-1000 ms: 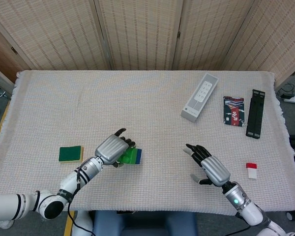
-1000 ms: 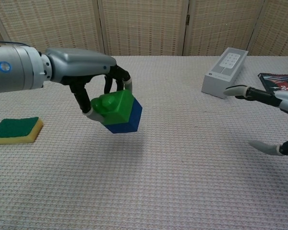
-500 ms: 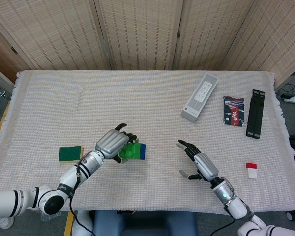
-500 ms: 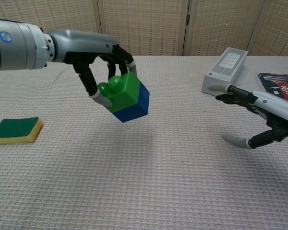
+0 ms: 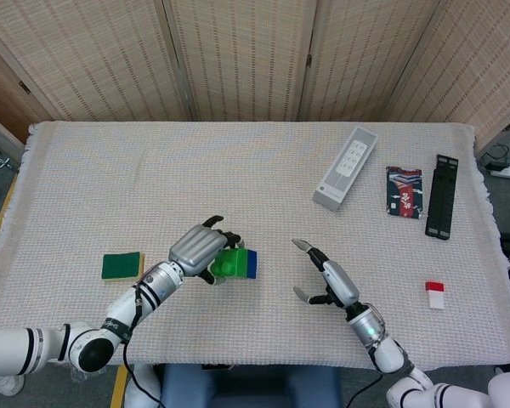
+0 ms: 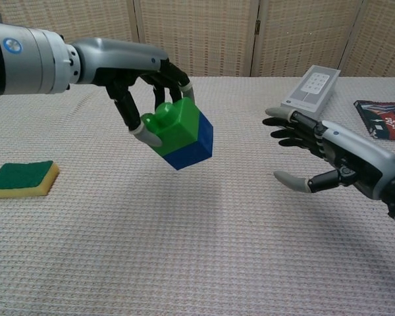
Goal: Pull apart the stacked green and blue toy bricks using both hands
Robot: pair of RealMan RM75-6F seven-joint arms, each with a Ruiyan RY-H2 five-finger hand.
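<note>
Left hand (image 6: 145, 79) pinching stacked bricks (image 6: 183, 135) above the surface (image 6: 197, 263), right hand (image 6: 329, 155) spread, facing them

In the head view the left hand (image 5: 200, 248) covers just an edge of the green brick (image 5: 228, 263), and only a sliver of the blue brick (image 5: 251, 263) shows at the green brick's far side. Whether the bricks touch the worktop (image 5: 238, 170) cannot be judged from above (the chest view shows them held in the air). In the chest view the right hand (image 6: 339, 161) loses its wrist to the frame edge, and the patterned packet (image 6: 385, 118) beyond it is cut off there too.
</note>
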